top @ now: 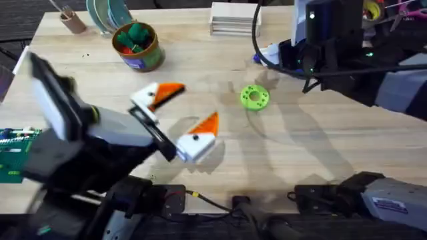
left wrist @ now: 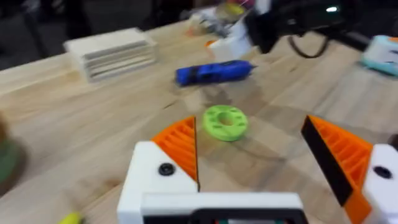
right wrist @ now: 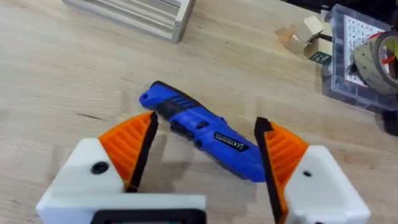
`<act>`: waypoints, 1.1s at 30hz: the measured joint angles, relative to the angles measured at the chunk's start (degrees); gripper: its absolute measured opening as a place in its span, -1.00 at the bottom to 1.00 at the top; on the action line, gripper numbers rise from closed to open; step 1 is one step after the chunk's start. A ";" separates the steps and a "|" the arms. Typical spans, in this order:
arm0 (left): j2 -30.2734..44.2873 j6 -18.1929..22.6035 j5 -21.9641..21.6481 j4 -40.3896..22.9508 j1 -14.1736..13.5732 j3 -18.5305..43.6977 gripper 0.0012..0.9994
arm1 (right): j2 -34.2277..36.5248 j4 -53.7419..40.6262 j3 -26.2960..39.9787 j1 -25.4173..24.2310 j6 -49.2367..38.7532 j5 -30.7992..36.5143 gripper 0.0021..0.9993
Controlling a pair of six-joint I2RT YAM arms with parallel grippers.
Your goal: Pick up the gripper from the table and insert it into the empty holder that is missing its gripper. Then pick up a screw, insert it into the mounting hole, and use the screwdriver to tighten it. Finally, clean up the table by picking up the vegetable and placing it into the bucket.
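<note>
A: Two grippers, both spread wide, nothing between the pads. Your left gripper (top: 181,115) is hovering mid-table with both orange ribbed pads seated in their white angular plastic holders (top: 195,145). Your right gripper (right wrist: 202,152) is straddling the blue pen-shaped electric screwdriver (right wrist: 202,132), which is lying flat on the wooden table (right wrist: 56,74) beside a stack of pale slats (right wrist: 134,15).

B: Risks?

A: You're closing on a round body lying diagonally across the jaws, so I'm expecting it to roll or twist out. Grab it off-centre and the tip is going to droop.

B: And cleanup?

A: Round golden-brown tin bucket (top: 138,45) is sitting at the far left with green and red toys inside. A small yellow thing (left wrist: 69,218) is showing at the left wrist view's edge, cut off, so I can't call it the vegetable. The screw and mounting hole are too small to make out. Green ring-shaped disc (top: 254,97) is lying near centre.
</note>
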 joint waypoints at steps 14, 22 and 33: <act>32.83 24.28 -30.74 -24.82 0.02 32.20 0.98 | 0.01 -0.02 0.00 0.00 0.37 0.00 0.99; 46.19 28.88 -40.06 -27.34 0.02 33.93 0.98 | 0.00 0.00 -0.02 0.00 0.39 0.00 0.99; 63.92 29.00 -46.81 -28.37 4.25 33.93 0.99 | 0.00 -0.02 0.00 0.00 0.39 0.00 0.99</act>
